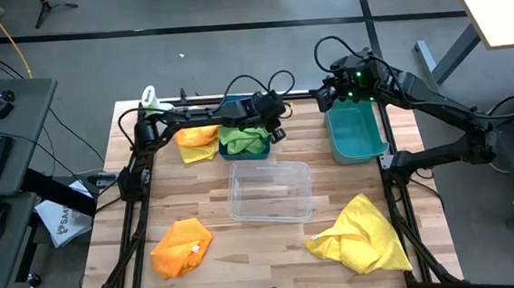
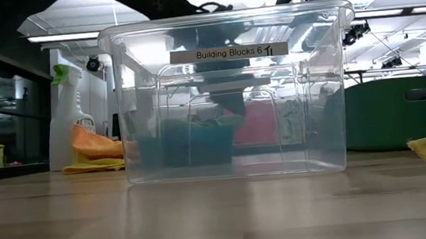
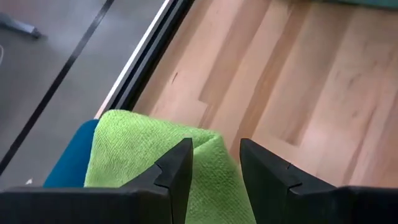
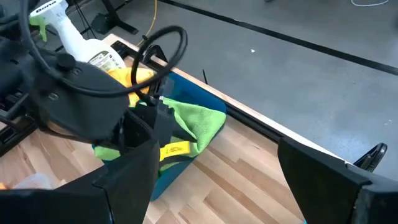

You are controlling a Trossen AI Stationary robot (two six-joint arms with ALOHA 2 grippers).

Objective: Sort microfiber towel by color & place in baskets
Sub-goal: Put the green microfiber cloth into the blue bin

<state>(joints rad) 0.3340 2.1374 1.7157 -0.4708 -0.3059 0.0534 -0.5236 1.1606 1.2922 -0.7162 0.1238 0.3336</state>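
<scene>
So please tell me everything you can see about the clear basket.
The clear basket is a see-through rectangular plastic bin standing upright on the wooden table near its middle. It looks empty. One side carries a label reading "Building Blocks 6". No gripper or towel touches it; the blue basket sits behind it.

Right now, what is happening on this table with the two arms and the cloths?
The robot is sorting towels by color. The left hand is over the dark blue basket at the far edge, fingers open above the green towel lying in it. The right hand waits open over the far end of the teal basket. The clear basket sits mid-table. An orange towel and a yellow towel lie near the front edge.
</scene>
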